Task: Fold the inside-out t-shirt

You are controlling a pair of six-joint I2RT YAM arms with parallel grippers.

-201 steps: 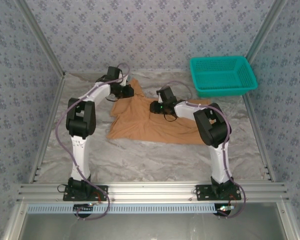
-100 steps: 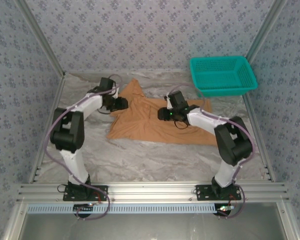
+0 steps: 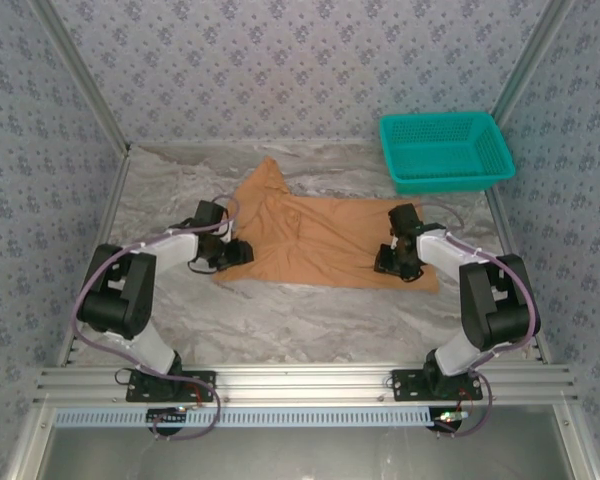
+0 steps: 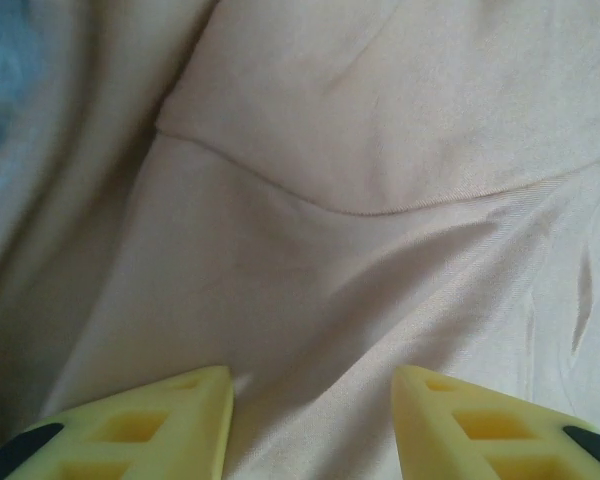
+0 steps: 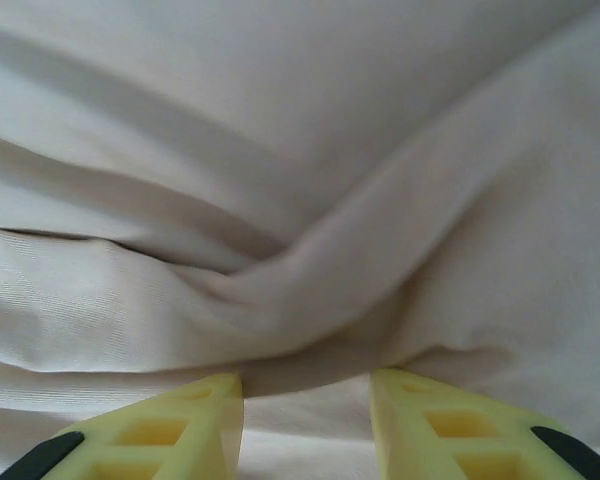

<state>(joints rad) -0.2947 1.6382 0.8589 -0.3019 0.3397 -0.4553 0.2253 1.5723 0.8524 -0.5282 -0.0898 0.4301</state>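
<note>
Lying across the middle of the worktop (image 3: pixel 310 320), nearer its far edge than its near one, the inside-out t-shirt (image 3: pixel 320 235) is a wide, rumpled sheet. One peak of cloth points at the far edge, and the near hem runs roughly along the near edge.

The left gripper (image 3: pixel 238 252) sits low at the shirt's near-left corner with its jaws spread. In the left wrist view, fabric lies under and between them and a curved seam (image 4: pixel 360 212) crosses just ahead. The right gripper (image 3: pixel 390 262) is down at the near-right corner, jaws likewise apart, straddling a raised ridge of cloth in the right wrist view. Neither looks to have pinched anything yet.

The step in hand is probably taking both near corners for a first fold. To do it well, each gripper should press down far enough to catch both layers at the hem. On the right, that means not settling for the loose wrinkle alone. Both should then close together and lift level, so the hem stays taut between them.

The teal basket (image 3: pixel 445 150) at the far-right corner stands apart from the cloth.
</note>
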